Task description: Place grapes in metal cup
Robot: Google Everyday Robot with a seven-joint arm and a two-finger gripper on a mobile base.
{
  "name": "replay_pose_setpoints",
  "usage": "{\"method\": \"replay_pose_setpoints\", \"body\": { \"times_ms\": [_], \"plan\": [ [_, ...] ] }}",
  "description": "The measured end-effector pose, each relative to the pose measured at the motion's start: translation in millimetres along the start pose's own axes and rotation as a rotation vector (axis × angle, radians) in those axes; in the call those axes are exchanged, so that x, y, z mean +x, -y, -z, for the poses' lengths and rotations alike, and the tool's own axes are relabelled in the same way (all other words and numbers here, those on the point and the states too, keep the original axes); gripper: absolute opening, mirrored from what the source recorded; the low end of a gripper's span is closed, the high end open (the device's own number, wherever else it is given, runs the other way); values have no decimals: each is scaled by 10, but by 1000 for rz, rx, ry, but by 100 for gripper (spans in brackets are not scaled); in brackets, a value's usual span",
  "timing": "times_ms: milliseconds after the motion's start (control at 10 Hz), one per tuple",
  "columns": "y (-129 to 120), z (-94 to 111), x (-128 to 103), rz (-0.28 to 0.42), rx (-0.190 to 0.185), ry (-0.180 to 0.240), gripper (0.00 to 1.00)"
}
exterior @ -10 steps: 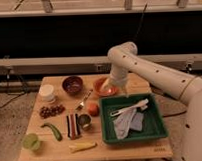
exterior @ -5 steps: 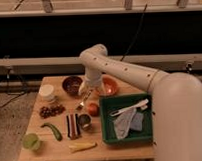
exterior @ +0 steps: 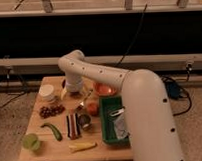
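Sweeping in from the lower right, the white arm bends over the wooden desk and drops its wrist near the back edge, just right of the white tub. Its end effector hangs there spread wide, holding nothing. The grapes lie on the desk nearer the camera and slightly left of it, the bunch stretched roughly left to right. The metal cup stands further front and right. Since a second ago the arm has swung leftward from above the orange bowl, while grapes and cup have stayed put.
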State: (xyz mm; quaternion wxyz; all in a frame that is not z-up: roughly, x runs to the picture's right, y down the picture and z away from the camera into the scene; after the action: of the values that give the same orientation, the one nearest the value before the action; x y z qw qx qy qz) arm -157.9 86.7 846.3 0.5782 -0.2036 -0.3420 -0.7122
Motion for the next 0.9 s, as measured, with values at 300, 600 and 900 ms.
{"method": "replay_pose_setpoints", "body": {
  "times_ms": [300,600,900],
  "plan": [
    [474,-263,37,131,4,10,80],
    [672,-407,-16,188,7,20,80],
    [836,-604,-21,214,14,32,80]
  ]
}}
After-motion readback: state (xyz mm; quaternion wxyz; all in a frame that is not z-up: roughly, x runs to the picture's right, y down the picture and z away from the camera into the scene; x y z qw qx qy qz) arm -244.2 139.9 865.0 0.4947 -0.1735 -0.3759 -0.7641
